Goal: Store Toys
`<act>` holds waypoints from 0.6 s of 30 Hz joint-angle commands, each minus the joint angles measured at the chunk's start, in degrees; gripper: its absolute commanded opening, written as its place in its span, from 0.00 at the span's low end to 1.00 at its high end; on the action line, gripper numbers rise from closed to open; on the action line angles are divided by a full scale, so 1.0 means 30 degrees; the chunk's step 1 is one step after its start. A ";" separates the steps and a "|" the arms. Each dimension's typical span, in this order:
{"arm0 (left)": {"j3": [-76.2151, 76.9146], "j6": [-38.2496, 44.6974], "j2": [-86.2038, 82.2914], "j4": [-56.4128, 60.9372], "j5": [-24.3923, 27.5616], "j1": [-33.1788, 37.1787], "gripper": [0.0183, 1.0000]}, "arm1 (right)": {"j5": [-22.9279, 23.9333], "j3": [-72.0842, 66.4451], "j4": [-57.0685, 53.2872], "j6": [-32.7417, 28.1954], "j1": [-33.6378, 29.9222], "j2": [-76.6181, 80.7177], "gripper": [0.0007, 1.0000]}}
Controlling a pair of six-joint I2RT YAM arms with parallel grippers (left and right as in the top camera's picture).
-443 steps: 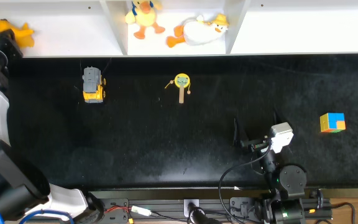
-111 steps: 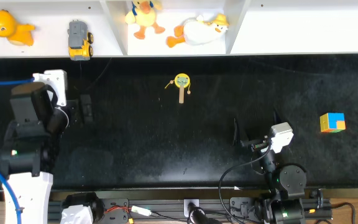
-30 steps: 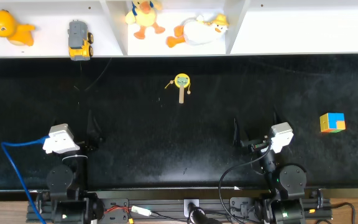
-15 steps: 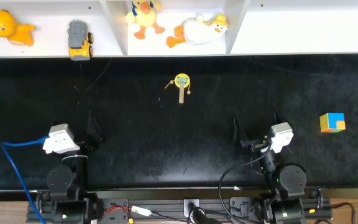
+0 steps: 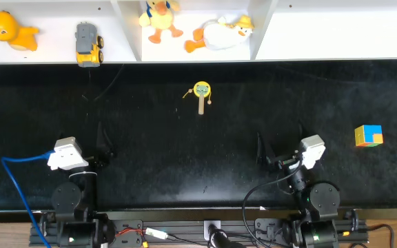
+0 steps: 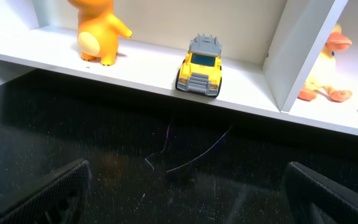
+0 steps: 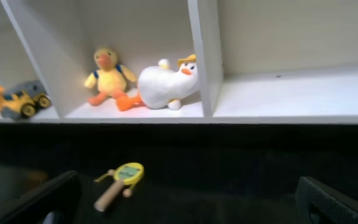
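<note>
Both arms sit folded at the near edge of the worktop, the left arm (image 5: 71, 196) at the near left and the right arm (image 5: 320, 198) at the near right, well apart from each other. The left gripper (image 5: 80, 136) hangs well above the worktop and points towards the far side, its fingers (image 6: 61, 186) spread wide. The right gripper (image 5: 280, 138) has the same level pose, and its fingers (image 7: 334, 194) are likewise spread wide.
</note>
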 commanded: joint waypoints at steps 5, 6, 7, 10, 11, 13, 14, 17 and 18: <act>-0.0182 -0.0226 -0.0197 0.0109 -0.0073 0.0146 1.00 | -0.3300 -0.0233 0.0758 0.5566 0.0197 -0.0153 1.00; -0.0182 -0.0219 -0.0197 0.0109 -0.0066 0.0146 1.00 | -0.3687 -0.0182 0.0736 0.5690 0.0189 -0.0153 1.00; -0.0182 -0.0219 -0.0197 0.0109 -0.0073 0.0146 1.00 | -0.3956 -0.0073 0.0656 0.5799 0.0189 -0.0138 1.00; -0.0182 -0.0226 -0.0197 0.0109 -0.0073 0.0146 1.00 | -0.4269 0.0729 -0.0248 0.5814 0.0189 0.0131 1.00; -0.0182 -0.0226 -0.0197 0.0109 -0.0073 0.0146 1.00 | -0.4277 0.1188 -0.0729 0.5610 0.0189 0.0415 1.00; -0.0182 -0.0226 -0.0197 0.0109 -0.0073 0.0146 1.00 | -0.4328 0.2280 -0.1705 0.5085 0.0189 0.1282 1.00; -0.0182 -0.0226 -0.0197 0.0109 -0.0073 0.0146 1.00 | -0.4495 0.2841 -0.2040 0.4699 0.0189 0.1829 1.00; -0.0182 -0.0226 -0.0197 0.0109 -0.0073 0.0146 1.00 | -0.5370 0.4881 -0.2747 0.3271 0.0189 0.4481 1.00; -0.0182 -0.0226 -0.0197 0.0109 -0.0073 0.0146 1.00 | -0.5566 0.5530 -0.3024 0.2871 0.0197 0.5384 1.00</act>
